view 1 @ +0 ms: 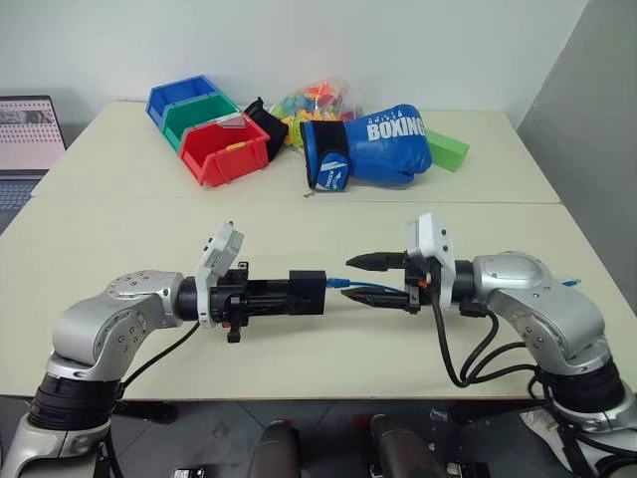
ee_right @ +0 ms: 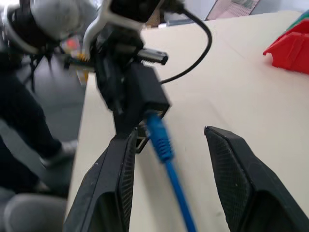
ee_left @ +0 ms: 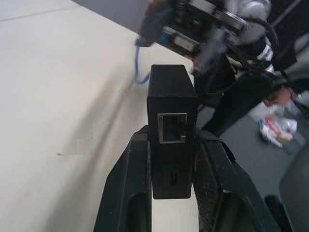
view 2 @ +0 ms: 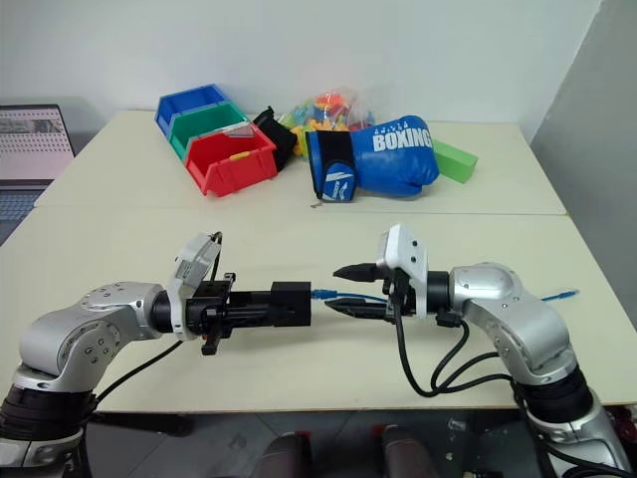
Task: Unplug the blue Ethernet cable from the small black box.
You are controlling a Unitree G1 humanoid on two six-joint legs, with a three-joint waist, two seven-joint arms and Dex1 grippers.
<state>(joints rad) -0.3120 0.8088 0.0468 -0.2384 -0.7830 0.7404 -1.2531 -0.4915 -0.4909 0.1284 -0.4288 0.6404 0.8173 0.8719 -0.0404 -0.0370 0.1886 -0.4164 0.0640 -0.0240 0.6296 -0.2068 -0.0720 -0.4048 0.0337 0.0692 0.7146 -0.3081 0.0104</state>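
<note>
My left gripper (ee_left: 171, 159) is clenched on the small black box (view 1: 307, 292), one finger on each side, holding it above the near table (view 1: 119, 259) with an empty socket facing my left wrist camera. My right gripper (view 1: 383, 281) faces it with fingers spread apart, clamping nothing; the blue Ethernet cable (ee_right: 166, 162) runs between those fingers, its plug end at the box. The plug is still seated in the box. The cable's far end (view 2: 562, 296) lies on the table beyond my right arm. Further out, on the far table: three bins (view 1: 204, 124) in blue, green and red, a black fabric item (view 1: 267, 121), a bag of coloured pieces (view 1: 317, 100), a blue boxing glove (view 1: 373, 147) and a green block (view 1: 448, 149). A laptop (view 1: 28, 134) stands at the far left. Nothing lies between my grippers and these.
</note>
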